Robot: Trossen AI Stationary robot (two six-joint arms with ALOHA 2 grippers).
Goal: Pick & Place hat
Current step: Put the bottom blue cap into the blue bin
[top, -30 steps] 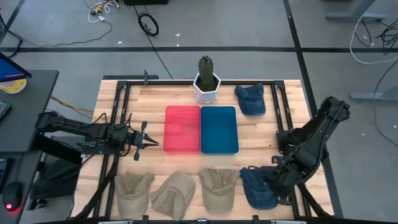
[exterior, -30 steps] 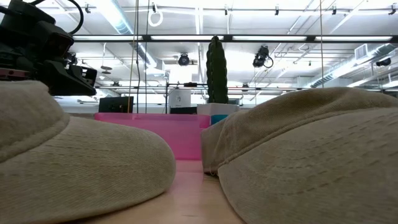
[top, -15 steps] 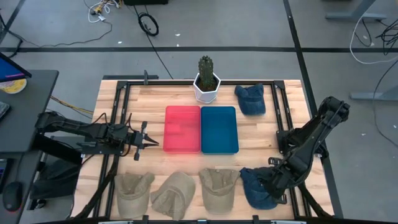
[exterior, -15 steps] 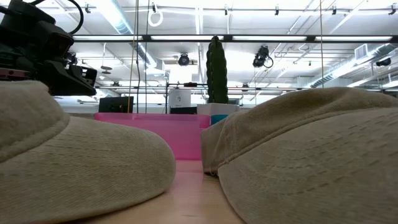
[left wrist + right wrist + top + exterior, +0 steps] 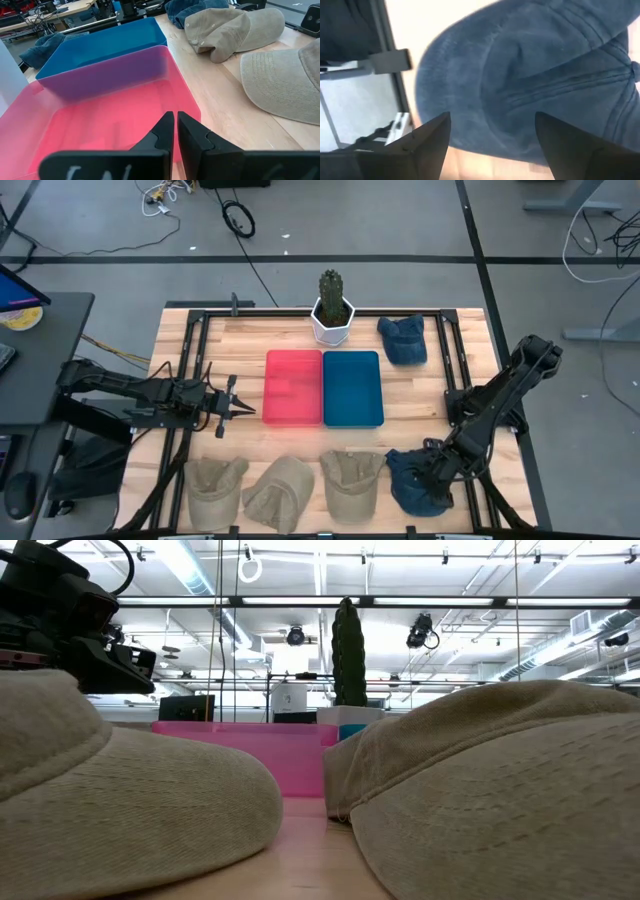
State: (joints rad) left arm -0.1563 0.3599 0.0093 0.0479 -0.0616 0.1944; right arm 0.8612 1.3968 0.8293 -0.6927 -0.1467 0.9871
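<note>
A blue denim cap (image 5: 412, 483) lies on the table near its near right corner; in the right wrist view the blue denim cap (image 5: 530, 75) fills the picture. My right gripper (image 5: 432, 470) hangs low over it, open, and my right gripper (image 5: 492, 120) has one finger at each side of the crown. A second blue cap (image 5: 402, 338) lies at the far right. Three tan caps (image 5: 280, 492) lie in a row along the near edge. My left gripper (image 5: 237, 411) is shut and waits left of the pink bin (image 5: 293, 387), seen as my left gripper (image 5: 175, 122). My right gripper comes at the blue cap's crown (image 5: 510, 85) from above, pointing down, with its fingers (image 5: 427, 145) spread to either side. Whether the fingers touch the cloth, I cannot tell.
A blue bin (image 5: 352, 387) stands beside the pink bin at the table's middle. A cactus in a white pot (image 5: 332, 312) stands at the far edge. Tan caps (image 5: 480, 790) fill the low view's foreground. Black rails (image 5: 455, 360) run along the table's sides.
My right gripper has moved down and toward the table's left, coming over the near blue cap. The cap has stayed where it was.
</note>
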